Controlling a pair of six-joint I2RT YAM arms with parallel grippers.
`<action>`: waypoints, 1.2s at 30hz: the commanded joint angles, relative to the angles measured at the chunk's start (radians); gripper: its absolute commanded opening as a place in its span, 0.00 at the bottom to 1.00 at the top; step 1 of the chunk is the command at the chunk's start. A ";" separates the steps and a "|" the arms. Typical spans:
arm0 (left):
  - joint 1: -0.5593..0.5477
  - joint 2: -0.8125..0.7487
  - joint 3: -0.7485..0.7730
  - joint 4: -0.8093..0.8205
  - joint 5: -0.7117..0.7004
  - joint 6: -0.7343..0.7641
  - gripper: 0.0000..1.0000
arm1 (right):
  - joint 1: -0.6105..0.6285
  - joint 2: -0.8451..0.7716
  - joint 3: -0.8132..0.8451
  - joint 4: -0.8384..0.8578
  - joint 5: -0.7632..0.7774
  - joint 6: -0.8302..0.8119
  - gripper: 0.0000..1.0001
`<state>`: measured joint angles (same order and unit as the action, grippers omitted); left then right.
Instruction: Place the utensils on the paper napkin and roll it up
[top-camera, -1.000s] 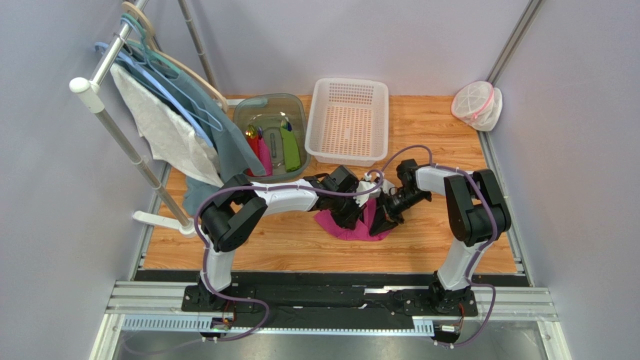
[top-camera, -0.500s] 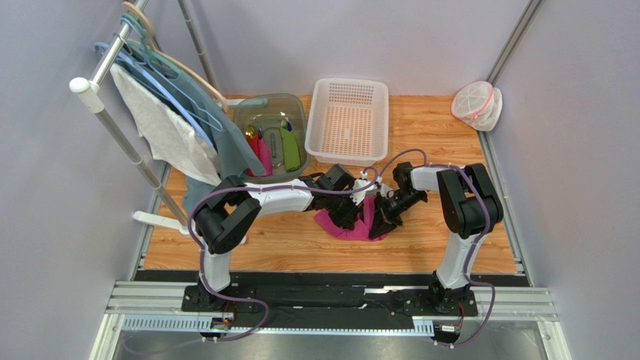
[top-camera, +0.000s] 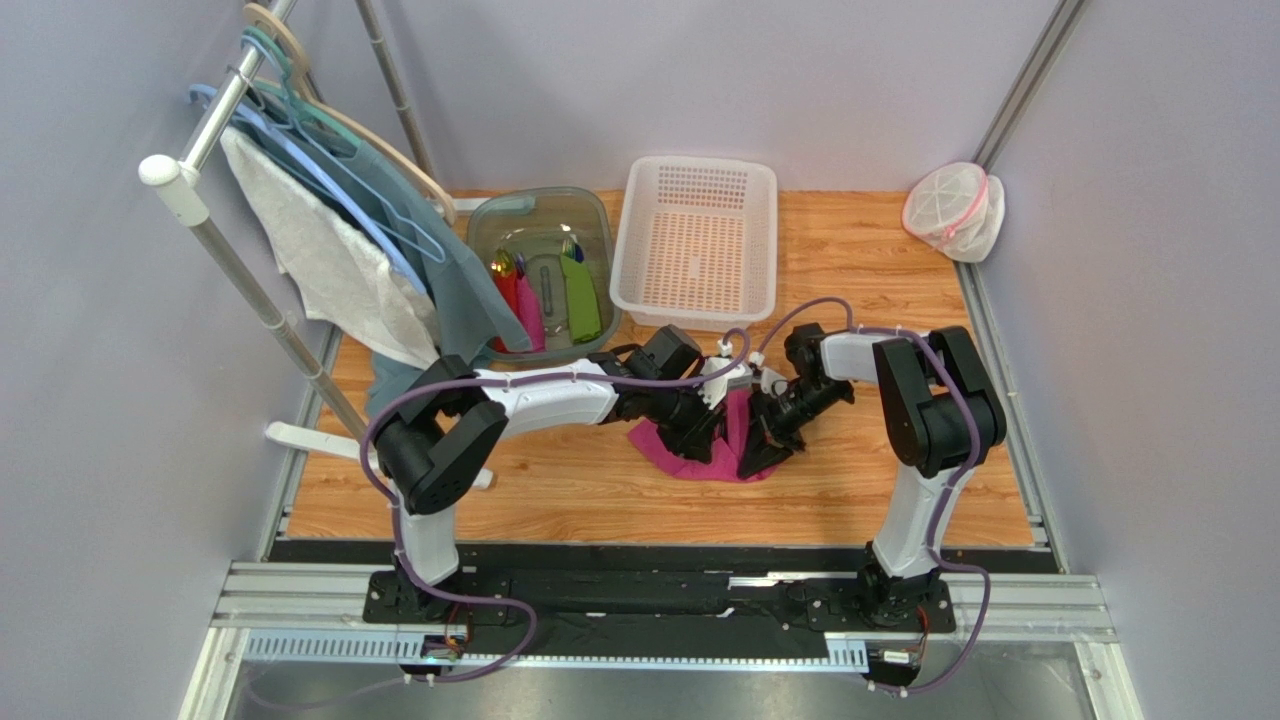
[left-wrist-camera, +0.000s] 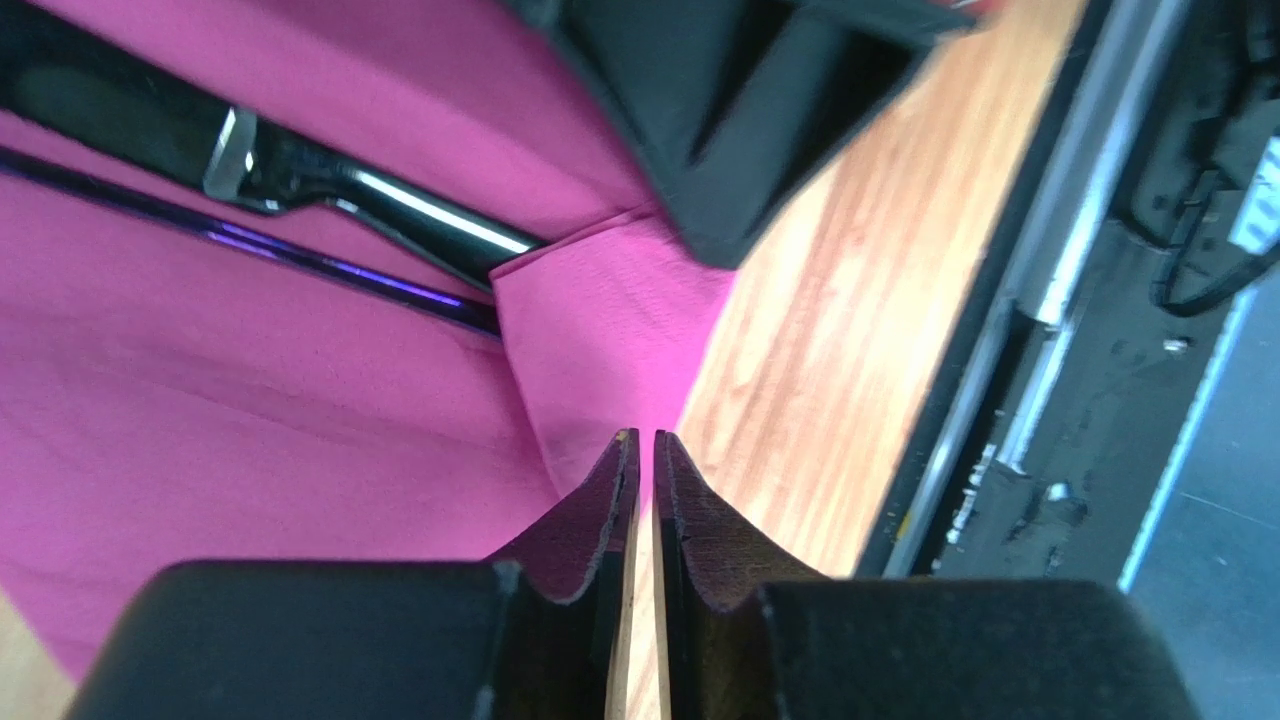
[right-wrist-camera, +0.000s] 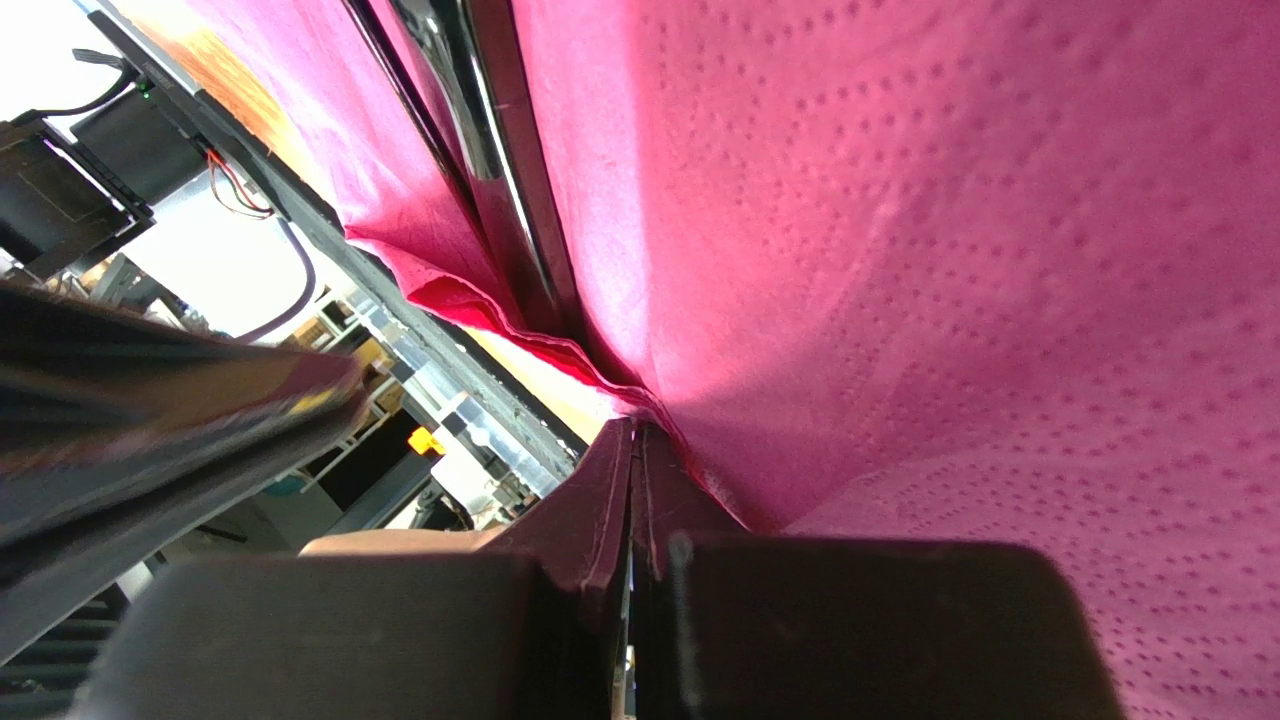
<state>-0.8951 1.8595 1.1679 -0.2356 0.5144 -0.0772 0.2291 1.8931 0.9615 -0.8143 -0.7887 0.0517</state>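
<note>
My left claw (left-wrist-camera: 639, 440) is clenched to a thin slit on a folded corner of the paper napkin (left-wrist-camera: 271, 405). The napkin lies near the middle of the counter (left-wrist-camera: 819, 315), at 6 o'clock from the white basket (top-camera: 699, 240). On it, at 10 o'clock from my left fingertips, the black knife (left-wrist-camera: 383, 198) and the purple spoon (left-wrist-camera: 316, 258) lie side by side. My right claw (right-wrist-camera: 633, 432) is pinched tight on the napkin's raised edge. From above it sits at 3 o'clock from the left.
</note>
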 joint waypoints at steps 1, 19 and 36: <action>0.010 0.053 0.026 -0.013 -0.022 -0.032 0.12 | 0.004 -0.006 0.022 0.029 0.078 -0.018 0.01; 0.013 0.081 0.007 -0.034 -0.025 -0.065 0.01 | -0.002 -0.057 0.169 -0.184 0.197 -0.145 0.07; 0.015 0.073 0.003 -0.019 -0.024 -0.084 0.01 | 0.027 -0.256 -0.049 0.148 0.009 0.028 0.02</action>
<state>-0.8864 1.9301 1.1687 -0.2520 0.4961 -0.1520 0.2325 1.7161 0.9665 -0.8307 -0.7937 0.0608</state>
